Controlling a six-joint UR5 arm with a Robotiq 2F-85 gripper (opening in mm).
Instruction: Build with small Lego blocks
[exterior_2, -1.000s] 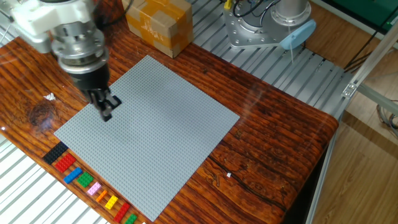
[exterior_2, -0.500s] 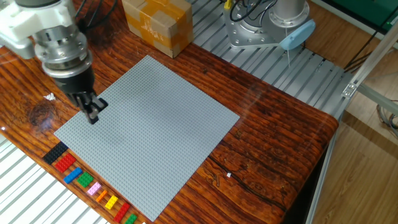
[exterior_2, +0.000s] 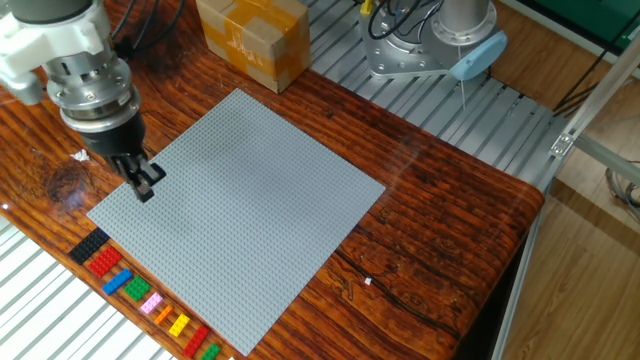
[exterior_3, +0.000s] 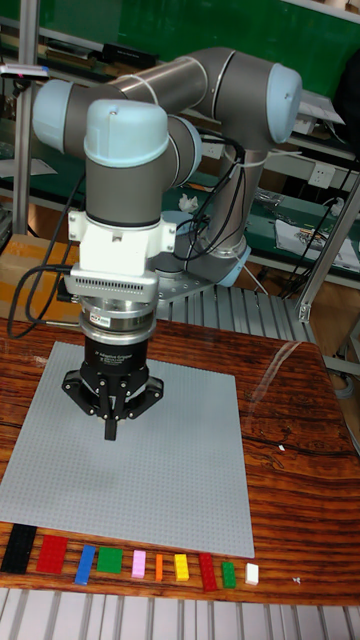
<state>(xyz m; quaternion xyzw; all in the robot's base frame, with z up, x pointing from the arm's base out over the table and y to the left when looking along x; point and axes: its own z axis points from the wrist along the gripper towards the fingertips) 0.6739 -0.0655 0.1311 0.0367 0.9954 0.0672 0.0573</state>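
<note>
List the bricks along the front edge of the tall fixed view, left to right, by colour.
Black → red → blue → green → pink → orange → yellow → red → green → white.

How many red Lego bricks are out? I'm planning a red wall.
2, in the row before the baseplate: one red brick beside the black brick, another between a yellow brick and a green brick.

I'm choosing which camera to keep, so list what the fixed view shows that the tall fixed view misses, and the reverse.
Both views show the cardboard box behind the grey baseplate and the arm's mounting base.

Only the tall fixed view shows the whole arm, the shelves behind it, and a white brick ending the row.

Both show the gripper over the baseplate and the row of small Lego blocks along the front edge.
</note>
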